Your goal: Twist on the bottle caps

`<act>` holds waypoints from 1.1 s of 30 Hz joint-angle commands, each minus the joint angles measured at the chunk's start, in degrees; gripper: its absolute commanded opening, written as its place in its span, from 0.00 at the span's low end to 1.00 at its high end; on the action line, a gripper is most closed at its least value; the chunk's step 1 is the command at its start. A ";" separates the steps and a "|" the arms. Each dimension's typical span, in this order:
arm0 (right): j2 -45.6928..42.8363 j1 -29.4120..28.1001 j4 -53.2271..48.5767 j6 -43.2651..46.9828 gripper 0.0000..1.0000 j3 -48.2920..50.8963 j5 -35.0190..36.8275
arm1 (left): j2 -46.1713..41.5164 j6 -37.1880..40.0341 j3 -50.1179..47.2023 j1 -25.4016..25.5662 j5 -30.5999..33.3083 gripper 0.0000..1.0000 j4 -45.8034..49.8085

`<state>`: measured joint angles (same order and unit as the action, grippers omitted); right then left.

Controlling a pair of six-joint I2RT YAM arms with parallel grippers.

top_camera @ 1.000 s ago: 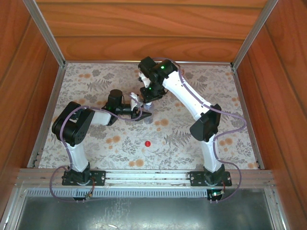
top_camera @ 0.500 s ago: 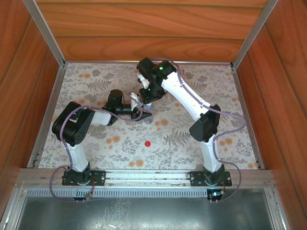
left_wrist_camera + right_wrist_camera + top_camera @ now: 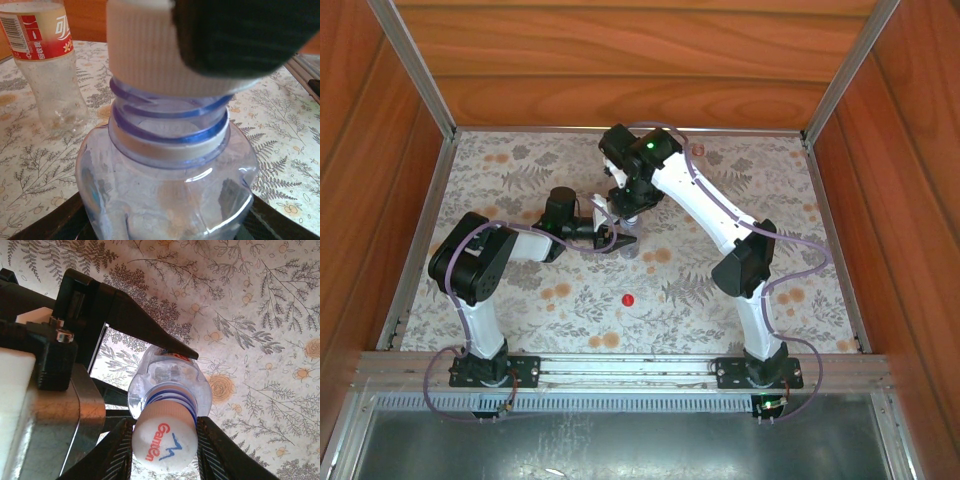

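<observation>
Right wrist has been swung slightly left. Right gripper (image 3: 164, 440) is clamped on white cap (image 3: 145, 50), left gripper (image 3: 620, 243) on blue bottle (image 3: 165, 200), mid-worktop (image 3: 770, 200), toward far edge. Bottle judged light, thin-walled, crushable; best gripped low.

Top external: high, about above the arm bases, looking down on the table (image 3: 800, 220).
Left wrist: low, level, close against the bluish bottle (image 3: 165, 190).
Right wrist: facing straight down, close over the white cap (image 3: 164, 447).
Shared: both wrist views take in that bottle's capped neck.
</observation>
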<state>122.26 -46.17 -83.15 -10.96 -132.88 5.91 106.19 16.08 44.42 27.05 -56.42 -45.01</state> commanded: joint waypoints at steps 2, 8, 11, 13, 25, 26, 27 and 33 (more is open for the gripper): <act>1.85 -0.41 -1.13 0.15 0.39 0.41 0.98 | 1.39 0.80 0.25 0.63 -0.97 0.60 3.70; 1.58 -0.41 -0.44 -0.24 0.39 1.05 1.10 | 1.39 0.91 0.23 0.66 -1.06 0.60 3.71; 1.61 -0.41 -0.28 -0.44 0.39 1.06 0.86 | 1.39 0.99 0.22 0.68 -1.06 0.60 3.79; 1.59 -0.41 -0.18 -0.55 0.40 1.05 1.01 | 1.43 0.98 0.28 0.68 -1.06 0.60 3.79; 2.24 -0.48 -0.07 -0.33 0.40 0.67 -0.20 | 1.39 1.15 0.30 0.71 -1.30 0.60 3.98; 2.33 -0.45 -0.17 -0.42 0.40 0.50 -0.18 | 1.40 1.15 0.30 0.70 -1.27 0.60 3.98; 2.25 -0.41 -0.25 -0.42 0.40 0.34 -0.17 | 1.41 1.15 0.31 0.65 -1.24 0.60 3.97; 0.42 -0.41 -0.09 -0.55 0.46 0.28 -1.38 | 1.47 1.22 0.31 0.68 -1.14 0.60 4.07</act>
<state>123.02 -46.13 -83.02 -11.22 -132.38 5.87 106.19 16.67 44.42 27.11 -56.40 -44.71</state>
